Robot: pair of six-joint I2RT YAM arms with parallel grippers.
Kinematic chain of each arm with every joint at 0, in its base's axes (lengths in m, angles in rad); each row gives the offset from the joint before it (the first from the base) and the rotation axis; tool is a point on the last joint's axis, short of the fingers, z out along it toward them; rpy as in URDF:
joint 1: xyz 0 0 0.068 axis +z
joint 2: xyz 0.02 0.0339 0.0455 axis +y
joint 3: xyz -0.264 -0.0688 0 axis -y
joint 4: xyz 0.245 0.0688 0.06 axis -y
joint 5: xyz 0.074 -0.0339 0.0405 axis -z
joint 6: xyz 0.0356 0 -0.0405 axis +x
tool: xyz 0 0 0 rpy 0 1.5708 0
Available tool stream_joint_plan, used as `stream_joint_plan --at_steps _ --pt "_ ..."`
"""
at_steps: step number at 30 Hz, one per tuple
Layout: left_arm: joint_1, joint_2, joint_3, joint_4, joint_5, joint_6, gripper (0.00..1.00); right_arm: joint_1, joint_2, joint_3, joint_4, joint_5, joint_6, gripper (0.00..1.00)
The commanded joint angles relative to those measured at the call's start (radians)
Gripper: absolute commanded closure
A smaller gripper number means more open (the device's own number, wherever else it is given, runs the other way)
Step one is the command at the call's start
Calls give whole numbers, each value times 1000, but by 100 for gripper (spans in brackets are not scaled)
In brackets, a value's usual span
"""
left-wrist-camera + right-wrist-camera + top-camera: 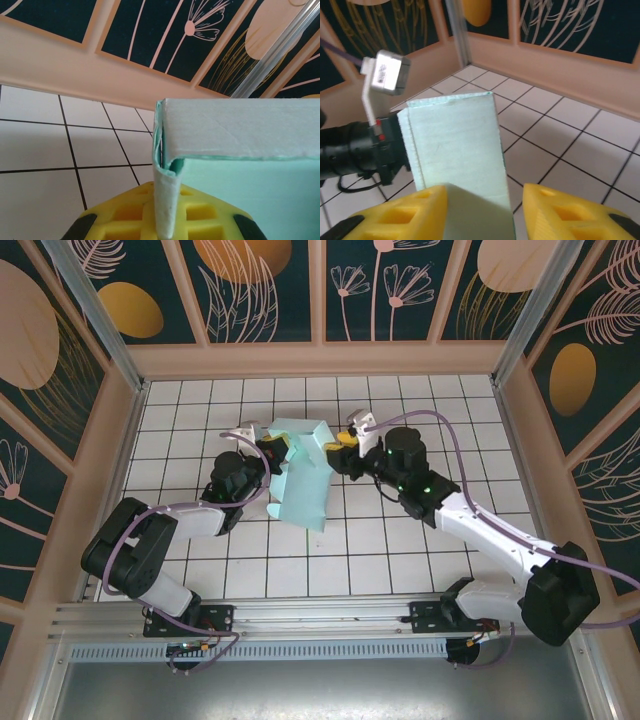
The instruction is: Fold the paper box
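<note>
Between the two hands, near the middle of the white tiled counter point(400, 560), stood the paper box point(303, 475). It was partly folded, its pale mint card raised into walls and its long body running back toward the arm bases. The left hand point(268, 456) was clenched on the box's left side. In the left wrist view a thin doubled edge of card stood upright, pinched between the yellow fingers point(115, 220), and a folded panel bent away to the right just above them. The right hand point(342, 446) sat at the box's opposite side, near its far end. Its yellow fingers point(570, 212) stood apart, released, with a tall upright panel of the box rising between them. The card lay against one finger, while bare tiles showed between it and the other. Beyond that panel the left arm's black wrist point(355, 150) and its pale camera point(385, 75) lay close behind the box. What the box held inside could not be told.
</note>
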Motion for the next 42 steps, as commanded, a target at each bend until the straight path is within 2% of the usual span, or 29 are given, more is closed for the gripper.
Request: stream_joint_plan --at_steps 1,5,12,20,25,29,38,42 --pt "-6 -7 26 24 9 6 100 -8 -55 -8 21 82 -11 52" --pt "-6 -7 26 21 3 7 100 -11 -109 -28 36 69 -9 47" --pt "-6 10 38 31 16 -2 100 9 -111 -11 28 7 -31 46" --pt "-6 11 43 23 17 -3 100 68 -16 31 -13 72 -81 60" --pt "-6 11 43 19 20 0 100 96 50 70 -38 173 -88 68" --pt "-6 11 45 13 19 7 100 124 91 97 -50 262 -109 69" --pt "-6 -5 47 4 18 9 100 216 207 161 -72 590 -220 67" --pt "-6 -10 49 -4 16 12 100 245 247 182 -61 712 -260 73"
